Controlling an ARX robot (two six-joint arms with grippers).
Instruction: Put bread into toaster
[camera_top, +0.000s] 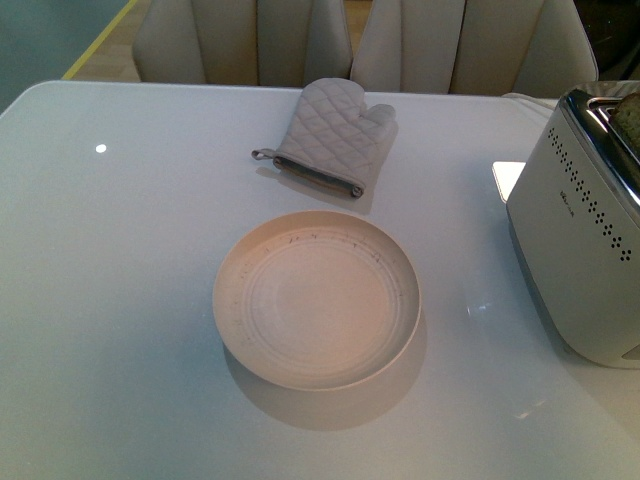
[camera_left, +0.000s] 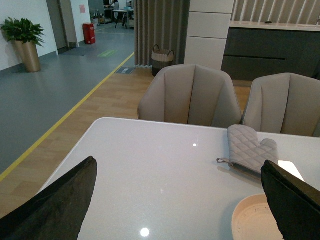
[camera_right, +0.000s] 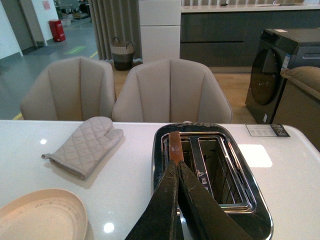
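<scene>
Right wrist view shows our right gripper (camera_right: 176, 172) clenched on the bread (camera_right: 174, 146), edge-down in the toaster (camera_right: 210, 170) slot nearest the oven mitt (camera_right: 85, 145). Light, soft, crumbly; we'd pinch the crust gently. Left gripper (camera_left: 180, 200) hangs released near the empty plate (camera_top: 316, 300).
</scene>
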